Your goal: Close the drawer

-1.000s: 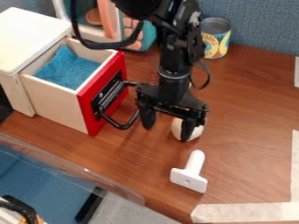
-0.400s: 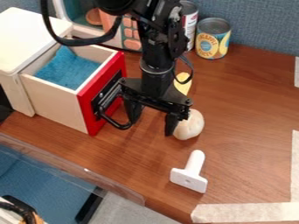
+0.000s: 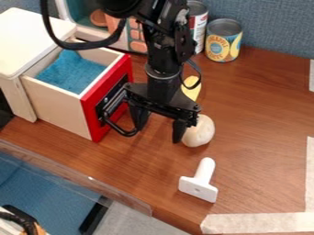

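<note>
Camera view: the gripper [image 3: 157,135], fingers [image 3: 178,132] spread, has moved nearer the handle [image 3: 116,128] of the open drawer [image 3: 58,108].

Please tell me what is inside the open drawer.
A blue cloth lies inside the drawer. Anything beneath the cloth, or further back under the white cabinet top, cannot be seen.

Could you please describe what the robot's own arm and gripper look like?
The arm is black, with chunky jointed segments and a narrow grey ring above the wrist. A thick black cable loops out beside it, and a thinner one curves on the other side. The gripper is black too, with a wide, angular crossbar and two stubby dark fingers.
</note>
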Tool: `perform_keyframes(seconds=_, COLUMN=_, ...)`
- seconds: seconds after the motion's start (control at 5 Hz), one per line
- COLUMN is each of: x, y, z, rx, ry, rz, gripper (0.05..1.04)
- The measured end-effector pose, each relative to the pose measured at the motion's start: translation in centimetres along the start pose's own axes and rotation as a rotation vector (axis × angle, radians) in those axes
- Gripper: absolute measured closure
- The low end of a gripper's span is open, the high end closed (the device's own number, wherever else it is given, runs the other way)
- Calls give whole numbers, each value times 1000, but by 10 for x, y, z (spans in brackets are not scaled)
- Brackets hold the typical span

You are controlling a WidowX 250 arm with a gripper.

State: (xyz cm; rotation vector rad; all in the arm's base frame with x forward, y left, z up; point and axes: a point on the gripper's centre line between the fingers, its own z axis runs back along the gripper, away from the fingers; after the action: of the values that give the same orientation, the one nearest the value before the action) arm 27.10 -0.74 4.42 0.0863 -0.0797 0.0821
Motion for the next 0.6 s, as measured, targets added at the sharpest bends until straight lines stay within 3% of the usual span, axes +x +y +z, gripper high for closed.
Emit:
perform_keyframes(seconds=0.2, x=0, y=-3, z=3, rx=-13, ry=-2, rz=5, gripper=83)
perform_keyframes(seconds=0.6, x=5, y=-23, z=27, rx=-25, ry=-58, rz=-31, gripper=83)
